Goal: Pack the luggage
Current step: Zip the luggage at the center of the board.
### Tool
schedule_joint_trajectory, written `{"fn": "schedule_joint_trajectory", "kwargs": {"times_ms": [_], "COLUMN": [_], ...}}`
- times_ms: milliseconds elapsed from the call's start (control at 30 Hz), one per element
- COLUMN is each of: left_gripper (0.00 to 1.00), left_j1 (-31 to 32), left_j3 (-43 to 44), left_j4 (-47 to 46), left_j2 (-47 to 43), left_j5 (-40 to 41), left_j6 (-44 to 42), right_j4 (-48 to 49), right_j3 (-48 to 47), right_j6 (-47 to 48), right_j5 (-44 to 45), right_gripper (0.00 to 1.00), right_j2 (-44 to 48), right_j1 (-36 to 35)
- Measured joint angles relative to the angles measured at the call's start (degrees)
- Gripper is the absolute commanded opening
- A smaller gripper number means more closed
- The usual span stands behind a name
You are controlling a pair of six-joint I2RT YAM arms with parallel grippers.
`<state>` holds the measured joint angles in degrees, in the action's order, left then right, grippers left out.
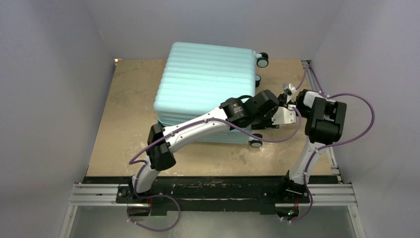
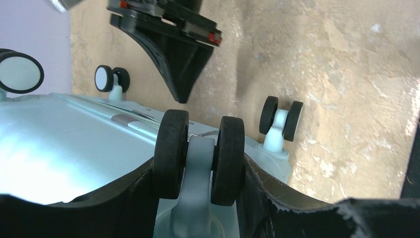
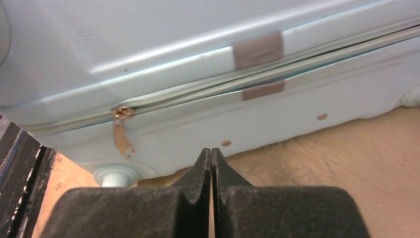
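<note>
Left fingers point(image 2: 114, 210) clamp a wheel point(image 2: 171, 153) of the luggage point(image 2: 59, 144), its stem cut off below; right fingers point(image 3: 148, 213) pressed together, empty.

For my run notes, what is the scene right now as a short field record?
luggage: lid down, lying on the table
left gripper: fingers clamp a wheel of the luggage
right gripper: shut, empty, facing the zipper seam
zipper pull: hangs at the seam, above a corner wheel mount
</note>
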<state>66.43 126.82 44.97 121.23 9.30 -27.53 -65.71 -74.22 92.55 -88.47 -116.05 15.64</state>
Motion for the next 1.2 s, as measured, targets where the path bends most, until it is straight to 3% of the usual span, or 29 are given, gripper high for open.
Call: {"fn": "schedule_joint_trajectory", "kwargs": {"times_ms": [167, 233, 433, 600, 867, 1000, 1067, 1133, 1200], "left_gripper": [0.00, 0.00, 0.00, 0.00, 0.00, 0.00, 0.00, 0.00, 0.00], "left_j1": [0.0, 0.0, 0.0, 0.0, 0.0, 0.0, 0.0, 0.0, 0.0], "left_j3": [-1.0, -1.9, -3.0, -3.0, -3.0, -3.0, -3.0, -3.0, -3.0], "left_j4": [2.7, 3.0, 2.6, 2.6, 2.6, 2.7, 3.1, 3.1, 3.1], "left_j2": [-1.6, -2.3, -2.9, -2.9, -2.9, -2.9, -2.9, -2.9, -2.9], "left_j5": [-1.9, -2.4, -2.5, -2.5, -2.5, -2.5, -2.5, -2.6, -2.6], "left_j6": [0.0, 0.0, 0.0, 0.0, 0.0, 0.0, 0.0, 0.0, 0.0], "right_j4": [0.9, 1.1, 1.9, 1.2, 1.2, 1.5, 1.6, 1.7, 1.7], "right_j3": [-2.1, -2.7, 3.1, 8.9, 9.0, 8.9, 8.8, 8.3, 7.4], "right_j6": [-1.1, -1.0, 4.3, 8.0, 8.1, 7.8, 7.5, 7.1, 6.5], "right_j5": [0.0, 0.9, 7.1, 9.5, 6.8, 6.4, 6.4, 6.2, 5.9], "right_gripper": [0.01, 0.21, 0.43, 0.47, 0.52, 0.46, 0.29, 0.00, 0.00], "right_j2": [-0.6, -0.6, 2.4, 8.3, 12.7, 12.7, 12.5, 11.7, 10.5], "right_j1": [0.4, 0.3, 0.1, -0.7, -5.5, -8.2, -8.2, -8.2, -8.2]}}
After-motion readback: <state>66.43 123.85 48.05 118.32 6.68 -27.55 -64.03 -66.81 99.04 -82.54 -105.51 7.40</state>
